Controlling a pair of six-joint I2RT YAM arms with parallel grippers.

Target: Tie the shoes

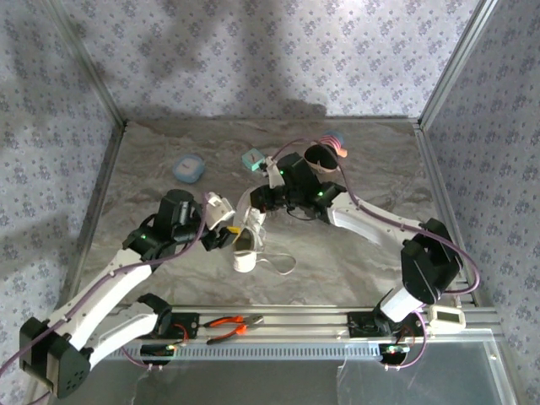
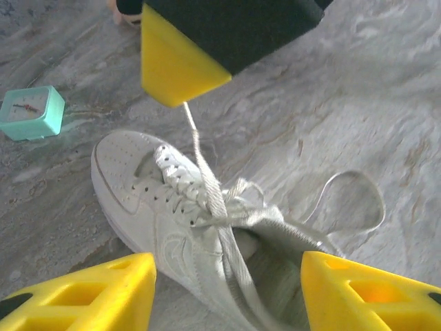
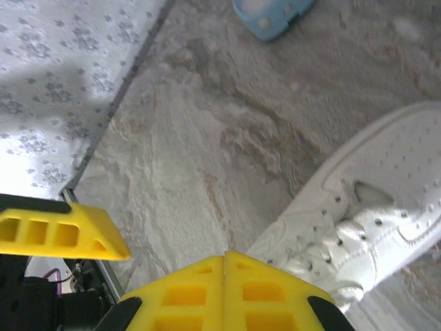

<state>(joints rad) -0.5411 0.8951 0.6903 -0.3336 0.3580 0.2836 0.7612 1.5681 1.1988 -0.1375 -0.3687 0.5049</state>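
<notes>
The white sneaker point(image 1: 245, 245) lies on the table, toe toward the back point(image 2: 138, 186). My right gripper point(image 1: 256, 202) hangs just above its toe end, shut on one white lace point(image 2: 201, 155) that runs taut up from the knot area into its yellow fingertips point(image 2: 176, 69). In the right wrist view the fingers point(image 3: 225, 265) are pressed together, with the shoe's toe point(image 3: 372, 207) beside them. My left gripper point(image 2: 227, 276) is open, its yellow fingers on either side of the shoe's dark opening point(image 2: 275, 255), at the heel end point(image 1: 226, 229). A second lace point(image 2: 351, 200) loops loose on the table.
A teal clock point(image 1: 253, 159) point(image 2: 31, 112) and a blue round object point(image 1: 188, 169) point(image 3: 272, 14) sit behind the shoe. A dark round object with a pink and blue rim point(image 1: 325, 152) stands at the back. Orange-handled pliers point(image 1: 232, 325) lie on the front rail.
</notes>
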